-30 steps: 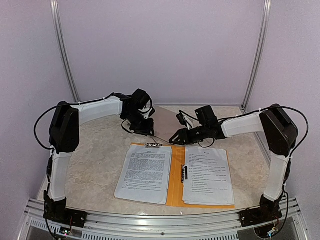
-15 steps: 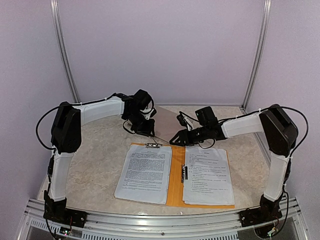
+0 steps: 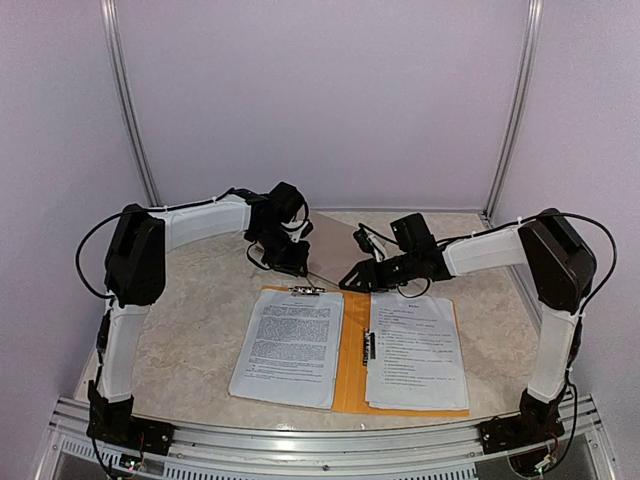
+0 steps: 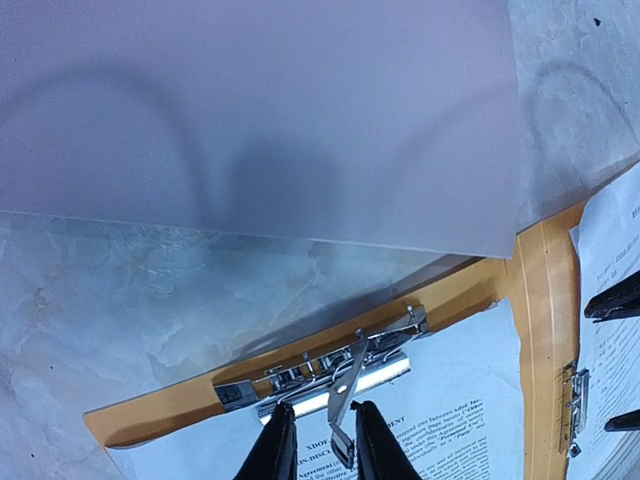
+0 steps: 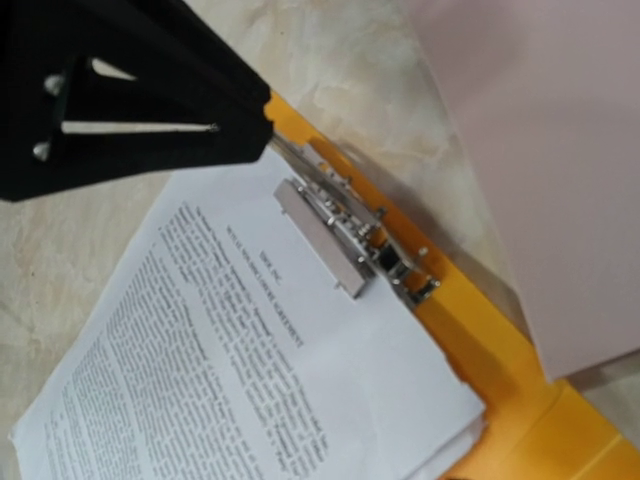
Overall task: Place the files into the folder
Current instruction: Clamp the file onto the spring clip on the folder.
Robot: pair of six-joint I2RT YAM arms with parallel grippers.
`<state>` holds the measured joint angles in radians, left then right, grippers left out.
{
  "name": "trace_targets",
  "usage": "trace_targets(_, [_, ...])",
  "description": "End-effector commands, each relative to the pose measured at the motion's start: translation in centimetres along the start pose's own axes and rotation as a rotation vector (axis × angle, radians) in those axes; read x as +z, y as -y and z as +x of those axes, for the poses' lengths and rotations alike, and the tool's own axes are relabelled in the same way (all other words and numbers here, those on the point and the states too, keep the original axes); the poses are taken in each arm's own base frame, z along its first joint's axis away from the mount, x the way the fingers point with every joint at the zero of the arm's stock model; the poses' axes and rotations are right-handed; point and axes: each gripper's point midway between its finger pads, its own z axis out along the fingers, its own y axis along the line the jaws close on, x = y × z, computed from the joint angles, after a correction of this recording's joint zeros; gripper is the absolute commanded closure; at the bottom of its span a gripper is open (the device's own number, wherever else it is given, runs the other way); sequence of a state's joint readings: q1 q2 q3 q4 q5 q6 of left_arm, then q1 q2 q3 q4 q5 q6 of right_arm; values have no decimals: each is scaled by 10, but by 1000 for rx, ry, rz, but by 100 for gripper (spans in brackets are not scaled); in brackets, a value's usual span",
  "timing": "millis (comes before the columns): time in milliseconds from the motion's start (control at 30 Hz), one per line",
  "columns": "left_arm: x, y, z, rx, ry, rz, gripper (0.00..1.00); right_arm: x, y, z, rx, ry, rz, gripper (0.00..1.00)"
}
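Two arms over one open folder [image 3: 350, 390].

**Top view.** The folder lies flat and open at the middle of the table's [image 3: 200, 310] near edge. The files [image 3: 290, 348] rest on it in two stacks, one on each half. A clip [image 3: 307, 291] sits at the far edge of the left half, and a second clip [image 3: 368, 347] sits on the spine. A grey board [image 3: 335, 235] lies toward the table's far edge, just beyond the folder. My left gripper [image 3: 285, 262] hangs over the first clip. My right gripper [image 3: 350, 278] is near it, above the far end of the spine.

**Left wrist view only.** My left fingers [image 4: 278, 450] stand close together with the clip's raised lever [image 4: 340, 405] between them. A sliver of paper shows between the lever and one finger, and I cannot tell whether the pair pinches the lever. At the frame's edge my right fingertips [image 4: 612, 297] are spread apart over the right stack, grasping nothing.

**Right wrist view only.** The clip's bar lies across the far edge of the left stack, whose sheets fan slightly at one corner. The tip of my left gripper meets the lever.

**Against the frame one second earlier.** My left elbow has shifted a little toward the table's middle. The folder, files, board and right arm lie as they did.
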<state>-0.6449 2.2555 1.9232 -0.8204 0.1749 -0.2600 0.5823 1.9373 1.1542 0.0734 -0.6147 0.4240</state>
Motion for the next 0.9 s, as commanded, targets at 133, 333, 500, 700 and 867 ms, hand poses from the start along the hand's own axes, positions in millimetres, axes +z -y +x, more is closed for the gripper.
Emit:
trace_targets(133, [2, 0, -4, 12, -1, 0, 84, 2, -7, 1, -5, -4, -26, 49])
trace_targets(333, [1, -1, -4, 10, -2, 3, 86, 3, -7, 1, -5, -8, -30, 49])
trace_targets(500, [3, -4, -1, 5, -10, 0, 90, 5, -6, 2, -3, -16, -31, 49])
trace_targets(700, [5, -6, 3, -3, -15, 3, 95, 6, -4, 2, -5, -24, -25, 49])
trace_targets(867, [9, -9, 10, -9, -23, 2, 100, 8, -4, -3, -22, -24, -7, 49])
